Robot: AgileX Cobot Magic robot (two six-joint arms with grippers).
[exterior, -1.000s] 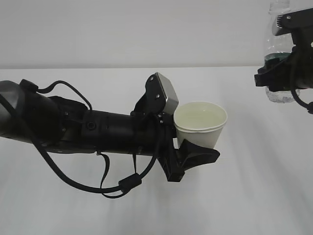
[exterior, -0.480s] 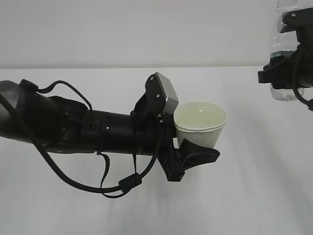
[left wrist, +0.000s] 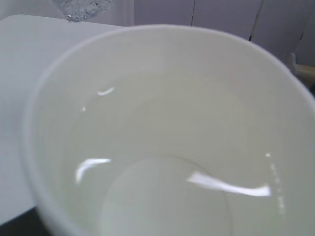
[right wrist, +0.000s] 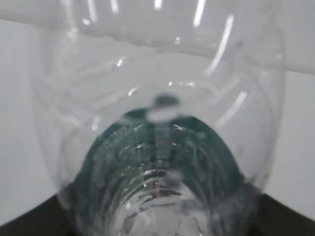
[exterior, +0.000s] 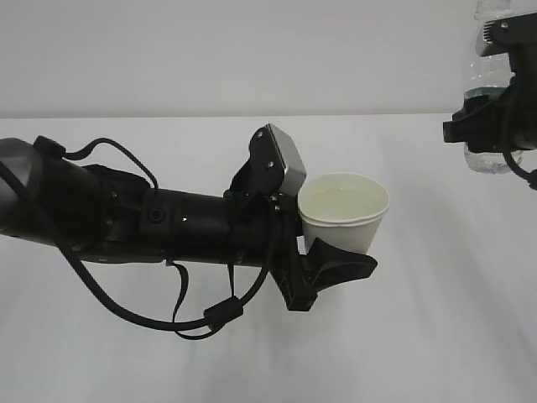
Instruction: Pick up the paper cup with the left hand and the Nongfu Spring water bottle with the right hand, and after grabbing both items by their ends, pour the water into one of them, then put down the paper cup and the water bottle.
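The white paper cup (exterior: 346, 210) is held upright above the table, and my left gripper (exterior: 336, 243) is shut on its lower part. One black finger (exterior: 344, 264) shows under and in front of the cup; the other is hidden. Clear water (exterior: 340, 197) lies inside it. In the left wrist view the paper cup (left wrist: 162, 64) fills the frame with water (left wrist: 162, 191) at its bottom. At the upper right, my right gripper (exterior: 487, 126) is shut on the Nongfu Spring water bottle (exterior: 487, 164), which stands roughly upright. Its green label shows through the clear ribbed bottle (right wrist: 162, 162).
The white table (exterior: 436, 327) stretches under both arms, with a plain pale wall (exterior: 210, 50) behind it. The long black left arm (exterior: 126, 218) with loose cables (exterior: 180, 311) spans the left half. The bottle's base (left wrist: 81, 7) shows at the top left of the left wrist view.
The right gripper has carried the bottle a little to the right and straightened it, then held still. The left arm and cup have not moved.
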